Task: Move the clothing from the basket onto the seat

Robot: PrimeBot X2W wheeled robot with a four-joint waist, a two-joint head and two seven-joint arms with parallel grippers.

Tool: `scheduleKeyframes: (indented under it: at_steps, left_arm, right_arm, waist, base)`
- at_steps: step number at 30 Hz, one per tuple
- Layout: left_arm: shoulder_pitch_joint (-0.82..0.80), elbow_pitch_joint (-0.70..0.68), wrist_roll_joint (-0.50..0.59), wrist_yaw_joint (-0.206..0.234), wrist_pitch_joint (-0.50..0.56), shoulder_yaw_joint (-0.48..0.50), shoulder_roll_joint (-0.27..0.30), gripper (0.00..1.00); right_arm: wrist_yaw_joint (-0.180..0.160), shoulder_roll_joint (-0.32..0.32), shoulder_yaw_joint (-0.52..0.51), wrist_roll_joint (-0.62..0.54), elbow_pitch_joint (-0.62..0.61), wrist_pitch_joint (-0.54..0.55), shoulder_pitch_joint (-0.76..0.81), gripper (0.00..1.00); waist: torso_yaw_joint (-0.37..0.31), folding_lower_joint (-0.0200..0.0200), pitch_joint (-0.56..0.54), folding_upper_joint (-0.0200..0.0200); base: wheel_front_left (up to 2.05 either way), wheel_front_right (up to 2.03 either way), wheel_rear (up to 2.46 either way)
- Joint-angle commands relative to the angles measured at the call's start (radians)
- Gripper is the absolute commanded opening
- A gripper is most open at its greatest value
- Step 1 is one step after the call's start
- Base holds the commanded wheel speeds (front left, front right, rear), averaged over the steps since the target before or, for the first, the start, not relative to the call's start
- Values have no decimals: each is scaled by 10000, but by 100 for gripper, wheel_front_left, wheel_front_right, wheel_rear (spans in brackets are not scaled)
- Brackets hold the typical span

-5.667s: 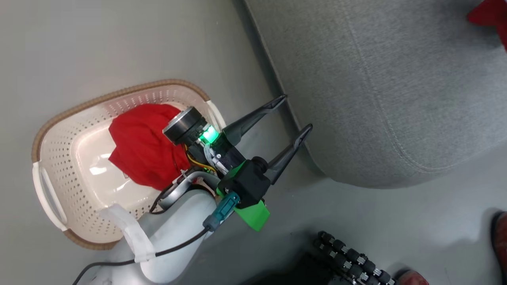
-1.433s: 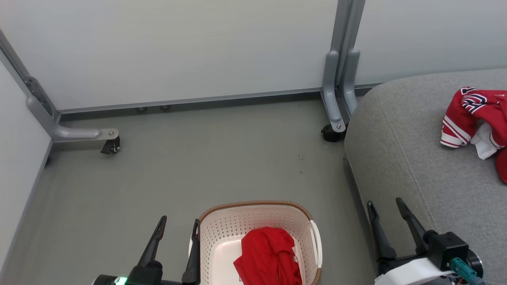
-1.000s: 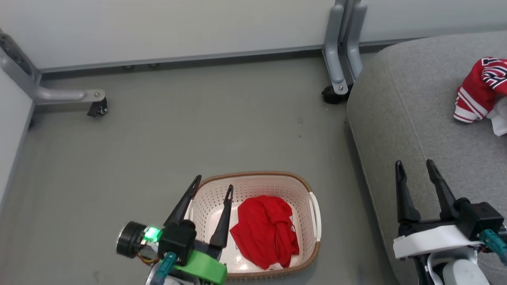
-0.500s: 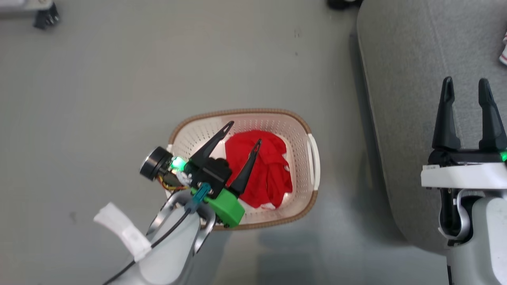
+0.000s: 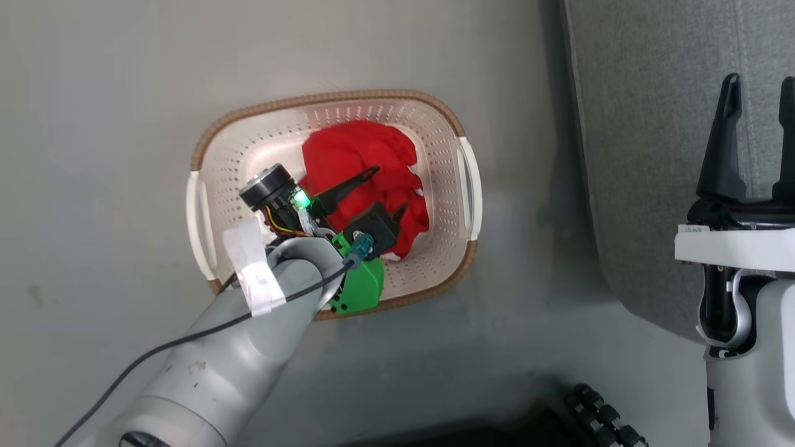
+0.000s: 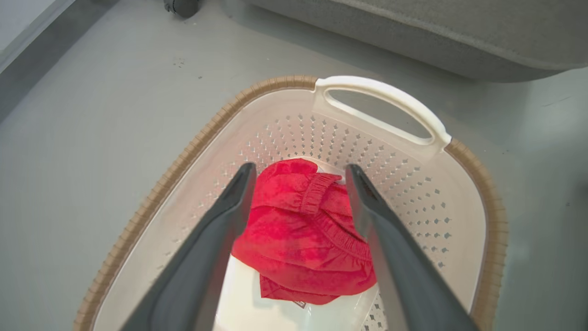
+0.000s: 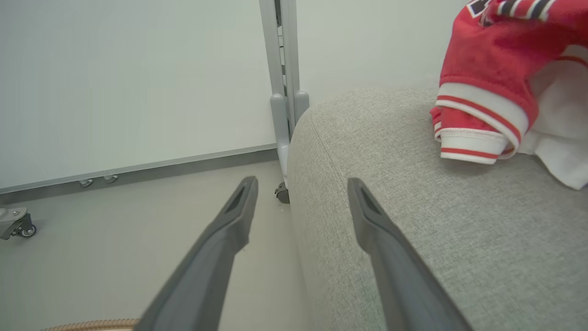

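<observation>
since the left gripper (image 5: 390, 188) hangs inside the basket (image 5: 267, 110) with its two fingers spread wide and nothing held between them, the coming move looks to turn on one relation: the red garment (image 5: 360, 152) lies straight ahead of and below those fingertips. from the left wrist, the bunched cloth sits in the gap between the two fingers, toward the basket's right end by the handle (image 6: 386, 99) that faces the seat, with bare white basket bottom on its near side. it is a rumpled heap rather than a long strip. its gathered band runs aslant from one finger toward the other, so the open jaws stand across it, and a straight drop and a close would likely catch a fold. whether the tips touch the cloth i cannot tell. to the right of the basket, past a strip of floor (image 5: 522, 93), stands the grey seat (image 5: 652, 124). the right gripper (image 5: 761, 81) hovers over the seat near its left edge, fingers just as wide apart and empty, well apart from the basket, so the left arm is plainly the nearer one for this pick. a second red garment with striped cuffs (image 7: 487, 73) lies on the seat, farther right.
</observation>
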Motion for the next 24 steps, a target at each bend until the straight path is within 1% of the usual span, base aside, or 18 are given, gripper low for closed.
scheduleKeyframes:
  at_steps: [1,5,12,15,19,24]
  left_arm:
    - [-377,241,25,-12,-8,-49,33,100]
    - [-823,847,-17,149,-8,-347,5,100]
    - [-1374,995,-209,423,-8,-1064,0,100]
    - [-1665,960,-38,819,-8,-1426,2,100]
    - [-2100,1128,268,1503,-8,-1934,4,100]
    - [-2628,1654,575,2118,-8,-2391,2,100]
  right_arm:
    - [-14,-1,46,86,-103,-31,-220,100]
    - [-14,-1,95,95,-230,-31,-427,100]
    - [-14,-2,30,23,-494,-31,-755,100]
    - [-14,-2,12,-29,-696,-31,-874,100]
    - [-14,-2,38,-61,-965,-31,-1033,100]
    - [-12,0,52,16,-1280,-29,-1110,100]
  waist:
    - [-505,-3,1013,-1]
    - [-553,-3,1520,-1]
    - [-588,-3,2273,-1]
    - [-571,-3,2574,-1]
    - [-594,-3,2974,-1]
    - [-652,-3,3317,-1]
  base:
    - [0,0,0]
    - [0,0,0]
    - [0,0,0]
    - [0,0,0]
    - [0,0,0]
    - [0,0,0]
